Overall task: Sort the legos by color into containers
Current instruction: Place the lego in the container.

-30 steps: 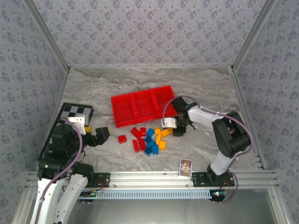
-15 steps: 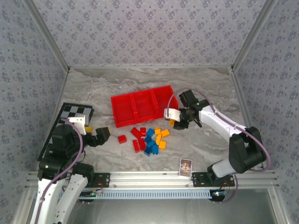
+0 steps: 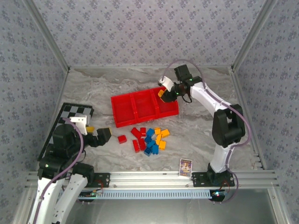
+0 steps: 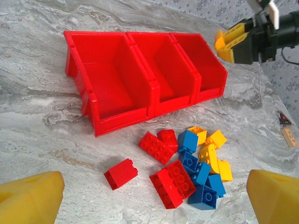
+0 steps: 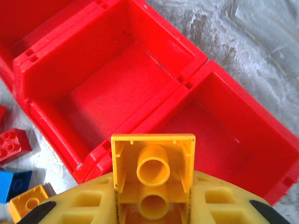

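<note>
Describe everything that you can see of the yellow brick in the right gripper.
It is an orange-yellow brick of glossy plastic. Its hollow underside, with two round tubes, faces the wrist camera. The right gripper clamps its sides; nothing else touches it. It hangs in the air over the right end of the red tray.

Reaches far forward with the right arm, elbow lifted and forearm angled leftward, the right gripper (image 3: 164, 92) tipped downward and clamped on an orange-yellow lego (image 5: 153, 163) pinched between its yellow fingers (image 5: 88, 205). Holds the left arm folded low near its base, wrist level, the left gripper (image 3: 103, 134) pointing rightward with its fingers (image 4: 29, 200) spread wide apart, gripping nothing.
</note>
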